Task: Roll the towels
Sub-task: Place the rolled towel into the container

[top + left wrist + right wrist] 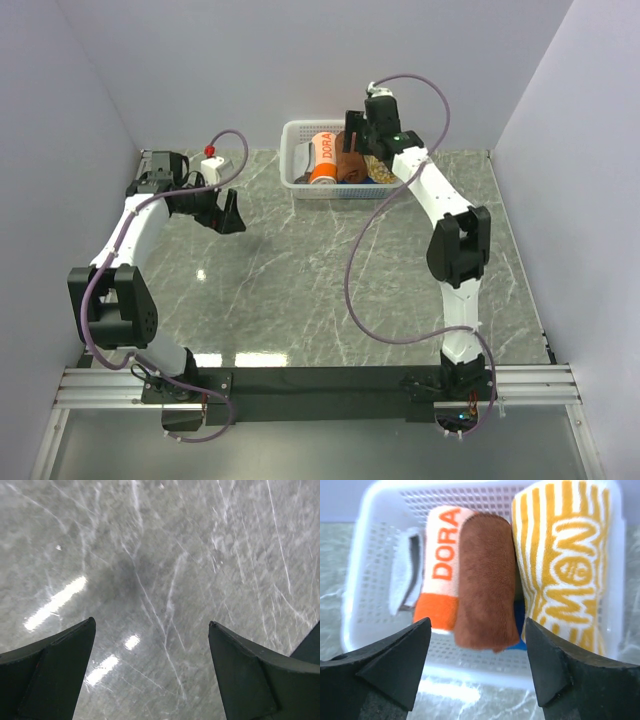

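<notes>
The rust-brown towel [486, 582] lies rolled in the white basket [370, 575], with the cream-yellow striped towel [567, 560] rolled to its right. Both also show in the top view, the brown towel [349, 166] and the striped towel [376, 168] partly hidden by the arm. My right gripper [478, 625] is open and empty, hovering above the basket's near rim [345, 192], in line with the brown towel. My left gripper [222, 214] is open and empty over bare marble at the far left, and in the left wrist view [151, 625] only tabletop lies between its fingers.
The orange and white "DORA" roll [442, 565] lies left of the brown towel, with a grey-white cloth [406, 572] beside it and something blue [519, 625] under the rolls. A small white object with a red top [211, 158] is mounted on my left wrist. Walls enclose the marble table [320, 290].
</notes>
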`<state>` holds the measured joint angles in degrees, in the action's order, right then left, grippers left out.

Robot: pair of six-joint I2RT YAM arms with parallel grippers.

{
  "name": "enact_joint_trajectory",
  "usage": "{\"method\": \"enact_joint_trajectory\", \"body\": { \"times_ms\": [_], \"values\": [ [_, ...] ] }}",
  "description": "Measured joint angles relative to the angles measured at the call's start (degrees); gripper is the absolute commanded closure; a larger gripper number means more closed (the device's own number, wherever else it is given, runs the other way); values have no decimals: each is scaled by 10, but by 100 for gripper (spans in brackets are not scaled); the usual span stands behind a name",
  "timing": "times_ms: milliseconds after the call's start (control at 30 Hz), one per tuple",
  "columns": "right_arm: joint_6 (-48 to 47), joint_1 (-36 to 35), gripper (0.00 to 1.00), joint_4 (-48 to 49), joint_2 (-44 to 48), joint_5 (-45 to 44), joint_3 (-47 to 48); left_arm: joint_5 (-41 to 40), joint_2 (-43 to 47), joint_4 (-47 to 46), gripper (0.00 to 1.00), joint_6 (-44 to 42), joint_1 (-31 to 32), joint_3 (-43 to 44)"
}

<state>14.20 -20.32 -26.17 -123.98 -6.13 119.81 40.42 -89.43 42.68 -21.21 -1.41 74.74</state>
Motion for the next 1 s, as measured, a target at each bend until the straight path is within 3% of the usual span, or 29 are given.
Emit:
{"method": "enact_joint_trajectory", "body": {
  "times_ms": [300, 500, 767, 1000],
  "values": [
    [-100, -5, 13, -58, 126, 73, -43, -105, 0, -56, 0, 60, 7, 32],
    [-163, -2, 12, -100, 281, 157, -210, -157, 13, -73, 1, 84, 39, 36],
    [-187, 12, 12, -126, 400, 253, -444, -225, 83, -119, 1, 116, 143, -76],
    [-174, 14, 12, -106, 474, 270, -587, -244, 85, -130, 1, 129, 150, -162]
  ]
}}
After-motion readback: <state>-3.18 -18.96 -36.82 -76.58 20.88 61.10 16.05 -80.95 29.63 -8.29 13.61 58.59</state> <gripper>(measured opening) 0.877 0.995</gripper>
